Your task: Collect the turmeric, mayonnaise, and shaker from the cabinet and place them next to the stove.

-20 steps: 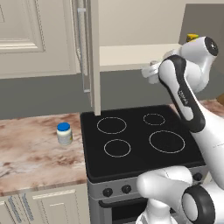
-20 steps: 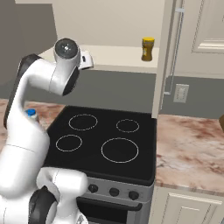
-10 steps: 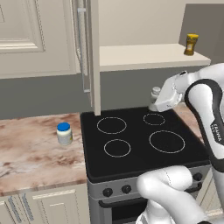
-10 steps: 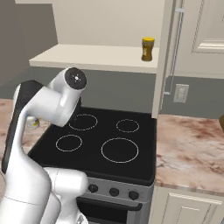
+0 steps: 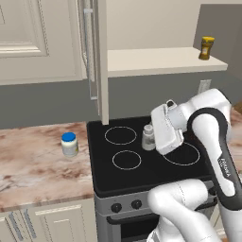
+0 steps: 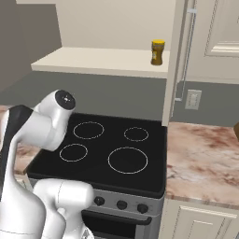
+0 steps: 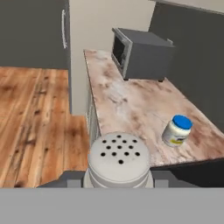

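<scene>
My gripper is shut on the small grey shaker, held upright low over the middle of the black stove. In the hand view the shaker's perforated round top sits right at the bottom centre. The white mayonnaise jar with its blue lid stands on the marble counter left of the stove; the hand view looks towards the mayonnaise jar beyond the shaker. The yellow-orange turmeric jar stands on the cabinet's beige shelf, at its right end. In the right base view the turmeric is next to the open door.
The open cabinet door with its bar handle hangs over the stove's left rear corner. A grey microwave sits further along the marble counter. Marble counter also runs right of the stove. My white arm rises over the cooktop's left side.
The arm has come down from shelf height and swung left over the cooktop, carrying the shaker. The turmeric and mayonnaise have stayed put.
</scene>
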Motion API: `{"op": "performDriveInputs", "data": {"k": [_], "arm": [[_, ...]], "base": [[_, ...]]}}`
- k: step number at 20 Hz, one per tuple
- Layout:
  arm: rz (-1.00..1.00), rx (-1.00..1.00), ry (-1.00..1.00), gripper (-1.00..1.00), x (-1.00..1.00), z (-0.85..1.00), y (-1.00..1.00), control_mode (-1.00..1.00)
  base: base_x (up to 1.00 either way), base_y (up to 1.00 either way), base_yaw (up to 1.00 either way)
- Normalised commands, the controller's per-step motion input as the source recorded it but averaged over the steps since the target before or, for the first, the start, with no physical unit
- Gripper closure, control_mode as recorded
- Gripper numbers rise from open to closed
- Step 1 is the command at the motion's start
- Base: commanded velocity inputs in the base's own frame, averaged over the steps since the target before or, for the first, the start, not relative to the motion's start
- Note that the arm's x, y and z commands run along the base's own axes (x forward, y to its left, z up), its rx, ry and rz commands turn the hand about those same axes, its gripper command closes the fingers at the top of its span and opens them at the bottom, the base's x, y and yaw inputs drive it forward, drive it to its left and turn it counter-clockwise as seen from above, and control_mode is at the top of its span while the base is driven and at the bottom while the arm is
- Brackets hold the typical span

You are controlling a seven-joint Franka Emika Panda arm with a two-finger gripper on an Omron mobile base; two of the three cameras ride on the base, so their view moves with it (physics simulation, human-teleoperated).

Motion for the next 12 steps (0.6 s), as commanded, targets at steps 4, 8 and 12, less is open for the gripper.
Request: {"op": "performDriveInputs", "data": {"k": [4, 8, 12], "arm": [[0.42, 0.0, 0.0, 1.0, 0.0, -0.84, 0.91, -1.0], [0.38, 0.0, 0.0, 1.0, 0.0, -0.8, 0.87, -1.0], [0.31, 0.0, 0.01, 1.0, 0.12, -0.71, 0.86, -1.0]], "base": [[0.0, 0.0, 0.0], [0.0, 0.0, 0.0], [0.0, 0.0, 0.0]]}}
